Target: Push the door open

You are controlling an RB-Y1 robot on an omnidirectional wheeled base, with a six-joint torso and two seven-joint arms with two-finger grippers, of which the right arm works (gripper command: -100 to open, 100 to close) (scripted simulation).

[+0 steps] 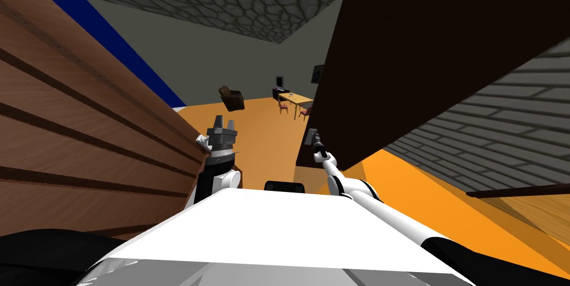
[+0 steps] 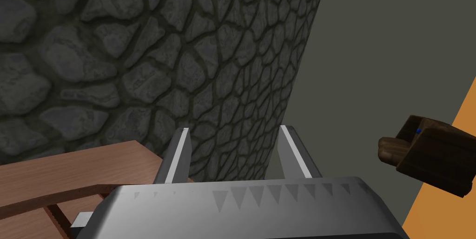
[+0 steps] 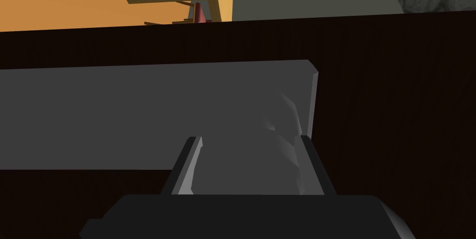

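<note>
Dark brown door (image 1: 423, 49) partly open, push under way.
Head view: the door stands on the right, swung partway, and the far room's orange floor (image 1: 261, 127) shows through the gap; I'd judge more swing is needed. Left wrist view: the left end effector (image 2: 234, 131) is open and holds nothing. Right wrist view: the right end effector (image 3: 248, 141), fingers spread, straddles the door's grey handle (image 3: 241, 166).

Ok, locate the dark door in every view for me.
Head view: dark door fills the upper right, grey plate at its lower edge.
Right wrist view: it spans the picture behind that plate.
Left wrist view: faces the stone wall instead.
Shared landmark: the stone wall.
</note>
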